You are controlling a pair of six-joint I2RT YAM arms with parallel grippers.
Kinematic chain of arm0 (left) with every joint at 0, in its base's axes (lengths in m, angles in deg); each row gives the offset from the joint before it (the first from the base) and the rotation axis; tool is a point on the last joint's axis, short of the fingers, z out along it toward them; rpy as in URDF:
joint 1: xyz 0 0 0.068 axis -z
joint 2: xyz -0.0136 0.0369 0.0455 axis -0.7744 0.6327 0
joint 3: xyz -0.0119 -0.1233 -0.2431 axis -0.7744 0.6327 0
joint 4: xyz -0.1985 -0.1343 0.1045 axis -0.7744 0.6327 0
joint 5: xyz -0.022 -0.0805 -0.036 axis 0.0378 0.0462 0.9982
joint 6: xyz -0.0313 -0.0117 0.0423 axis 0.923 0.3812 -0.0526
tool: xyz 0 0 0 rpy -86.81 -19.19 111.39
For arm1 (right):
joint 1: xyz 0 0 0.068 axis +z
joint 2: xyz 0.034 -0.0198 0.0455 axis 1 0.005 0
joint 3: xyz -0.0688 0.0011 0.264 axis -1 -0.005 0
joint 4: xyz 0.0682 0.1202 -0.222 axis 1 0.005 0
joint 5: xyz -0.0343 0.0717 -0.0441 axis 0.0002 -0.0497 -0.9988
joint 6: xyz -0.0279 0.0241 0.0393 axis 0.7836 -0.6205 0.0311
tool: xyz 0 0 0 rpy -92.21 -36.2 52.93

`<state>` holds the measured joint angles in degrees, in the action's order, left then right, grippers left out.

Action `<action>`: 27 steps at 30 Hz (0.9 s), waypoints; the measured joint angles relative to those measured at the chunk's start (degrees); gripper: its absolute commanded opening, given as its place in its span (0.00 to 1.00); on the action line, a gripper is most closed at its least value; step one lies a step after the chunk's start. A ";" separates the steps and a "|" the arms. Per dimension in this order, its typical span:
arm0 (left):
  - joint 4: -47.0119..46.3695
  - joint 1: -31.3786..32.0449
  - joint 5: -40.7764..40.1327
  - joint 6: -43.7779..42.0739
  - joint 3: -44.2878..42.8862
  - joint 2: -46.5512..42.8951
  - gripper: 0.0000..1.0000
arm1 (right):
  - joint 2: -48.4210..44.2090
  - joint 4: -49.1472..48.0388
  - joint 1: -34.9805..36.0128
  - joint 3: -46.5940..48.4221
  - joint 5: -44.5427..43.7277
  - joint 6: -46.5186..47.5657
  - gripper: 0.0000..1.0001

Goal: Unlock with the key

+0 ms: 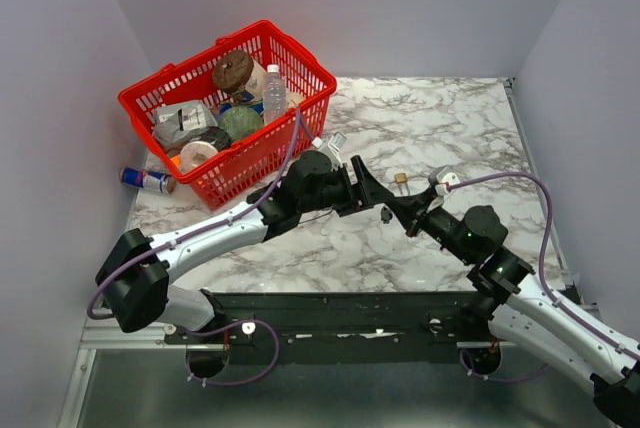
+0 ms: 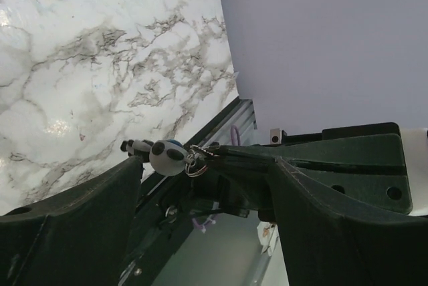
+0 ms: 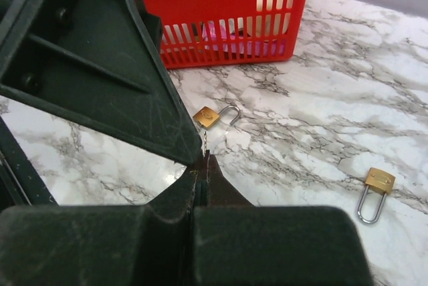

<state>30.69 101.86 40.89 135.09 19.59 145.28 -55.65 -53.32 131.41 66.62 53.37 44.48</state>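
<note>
My right gripper [image 3: 204, 159] is shut on the key. Its thin metal blade [image 3: 204, 140] sticks out of the fingertips and points at a small brass padlock [image 3: 207, 117] that lies on the marble with its shackle swung open. In the left wrist view the key's ring [image 2: 195, 163] and a white-and-black charm [image 2: 167, 158] hang from the right gripper's tip. My left gripper [image 2: 207, 166] is open, its jaws wide on either side of that tip and holding nothing. In the top view both grippers meet at mid-table, the left [image 1: 376, 193] and the right [image 1: 394, 206].
A second brass padlock [image 3: 378, 182] with its shackle closed lies on the marble to the right; it also shows in the top view [image 1: 400, 178]. A red basket [image 1: 300, 113] full of groceries stands at the back left. A drink can [image 1: 145, 180] lies beside it.
</note>
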 measured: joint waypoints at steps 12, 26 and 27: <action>-5.22 0.24 -1.27 5.57 3.23 0.20 0.70 | -1.25 -2.29 0.70 -2.19 -0.13 2.49 0.01; -10.82 0.79 -3.02 10.54 4.46 2.29 0.50 | 0.20 -4.07 1.60 -3.28 -0.15 4.66 0.01; -11.06 0.87 -2.99 10.71 4.46 2.69 0.50 | 0.33 -4.15 1.75 -3.37 -0.15 4.83 0.01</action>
<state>19.63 102.74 37.90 145.80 24.05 147.97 -55.32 -57.47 133.15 63.25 53.22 49.31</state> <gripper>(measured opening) 0.516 0.012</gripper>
